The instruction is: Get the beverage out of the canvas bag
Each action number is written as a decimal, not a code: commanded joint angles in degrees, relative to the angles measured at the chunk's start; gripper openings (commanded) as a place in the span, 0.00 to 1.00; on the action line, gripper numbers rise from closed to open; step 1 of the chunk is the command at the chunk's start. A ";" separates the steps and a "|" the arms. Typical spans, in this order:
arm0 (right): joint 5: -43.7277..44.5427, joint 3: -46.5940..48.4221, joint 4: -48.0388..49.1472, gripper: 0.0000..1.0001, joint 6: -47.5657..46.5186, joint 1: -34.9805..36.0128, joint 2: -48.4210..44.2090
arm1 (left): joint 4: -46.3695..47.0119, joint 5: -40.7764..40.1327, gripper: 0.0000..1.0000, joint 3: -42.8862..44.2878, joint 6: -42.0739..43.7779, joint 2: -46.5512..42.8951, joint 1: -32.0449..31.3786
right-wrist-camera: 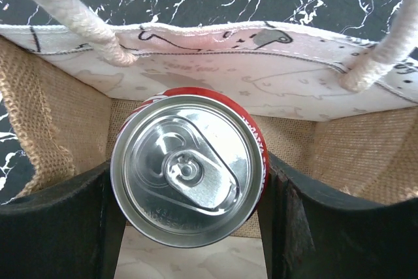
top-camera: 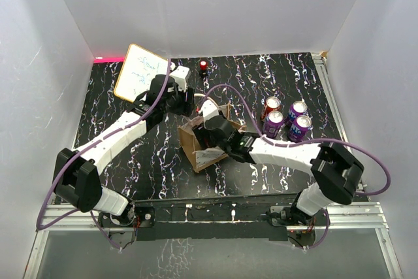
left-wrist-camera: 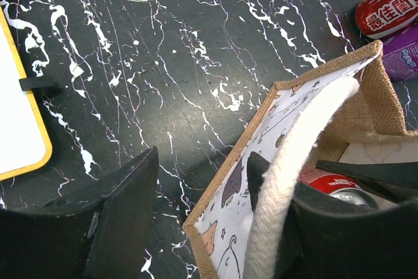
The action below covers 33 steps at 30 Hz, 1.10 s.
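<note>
Task state at the grasp stage. The canvas bag [top-camera: 189,145] stands upright near the middle of the marbled table [top-camera: 150,171], mouth open. One beverage, a red can [right-wrist-camera: 186,181], stands upright inside it, close to the printed wall.

The right gripper [right-wrist-camera: 188,164] reaches down into the bag. Its fingers [right-wrist-camera: 59,220] are closed to the width of the can and appear to press on its left and right sides. Whether the can has left the bag floor cannot be told.

The left gripper [left-wrist-camera: 202,155] is at the bag's far-left edge with its jaws part open. One finger is outside over the table, the other inside the bag. The printed wall and a cream handle [left-wrist-camera: 294,142] lie between them, against the inner finger. The gripper brackets this wall but does not pinch it.

Four cans [top-camera: 286,117] stand grouped on the table to the right of the bag, one red-topped and three purple. A whiteboard [top-camera: 140,72] lies at the far left.

Judged progress: the reach and grip look done. The lift clear of the rim and handles is left to do, then setting the can down outside, probably beside the group.
</note>
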 commanded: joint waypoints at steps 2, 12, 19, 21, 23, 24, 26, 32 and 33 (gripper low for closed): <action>4.04 -0.62 8.69 0.11 1.19 -0.16 -4.15 | 0.78 -0.70 0.55 1.23 -0.31 -1.26 0.29; 6.56 4.15 3.45 0.08 2.82 -0.31 -6.42 | 0.85 -0.64 0.57 1.21 -0.22 -1.51 0.20; 9.14 8.19 0.85 0.08 2.60 -0.29 -13.45 | 0.76 -0.68 0.57 1.29 -0.18 -1.43 0.20; 9.85 8.55 0.33 0.08 2.49 -0.28 -15.96 | 0.74 -0.67 0.57 1.30 -0.20 -1.42 0.23; 10.82 8.55 -0.64 0.08 2.40 -0.28 -18.71 | 0.74 -0.60 0.57 1.30 -0.18 -1.42 0.25; 11.39 8.51 -1.06 0.08 2.17 -0.32 -20.68 | 0.74 -0.55 0.57 1.30 -0.18 -1.38 0.21; 12.87 8.30 -2.29 0.08 1.24 -0.29 -23.50 | 0.76 -0.51 0.57 1.31 -0.22 -1.33 0.23; 20.57 7.97 -11.41 0.08 0.59 -0.27 -31.66 | 0.74 -0.26 0.57 1.31 -0.30 -1.08 0.26; 21.41 7.63 -13.61 0.08 1.41 -0.29 -33.15 | 0.74 -0.24 0.57 1.30 -0.33 -1.07 0.27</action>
